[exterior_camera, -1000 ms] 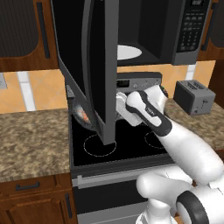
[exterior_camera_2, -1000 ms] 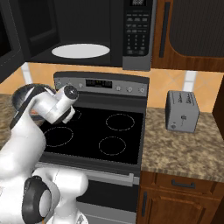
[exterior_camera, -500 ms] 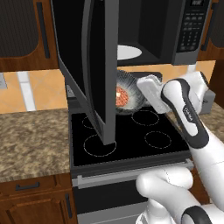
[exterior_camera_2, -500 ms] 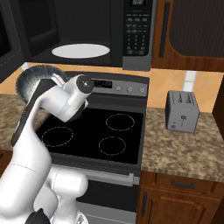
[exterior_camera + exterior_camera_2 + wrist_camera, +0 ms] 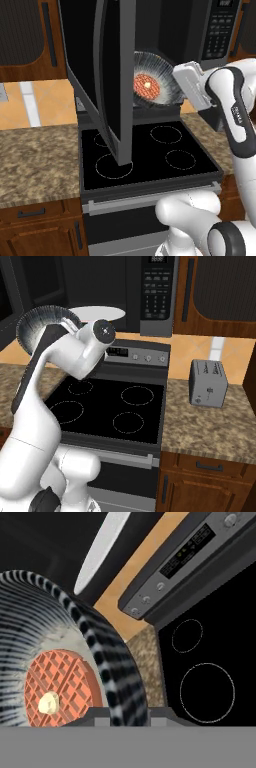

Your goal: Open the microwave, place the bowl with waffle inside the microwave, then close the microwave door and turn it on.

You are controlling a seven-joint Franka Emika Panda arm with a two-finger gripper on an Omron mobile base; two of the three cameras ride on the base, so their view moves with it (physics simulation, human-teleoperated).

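Tilting bowl (image 5: 152, 80) gripped by end effector (image 5: 176, 85)

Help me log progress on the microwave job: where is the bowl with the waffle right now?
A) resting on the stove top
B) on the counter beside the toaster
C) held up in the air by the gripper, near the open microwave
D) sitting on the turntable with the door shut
C: the gripper holds the tilted bowl, waffle inside, above the stove by the open microwave door.
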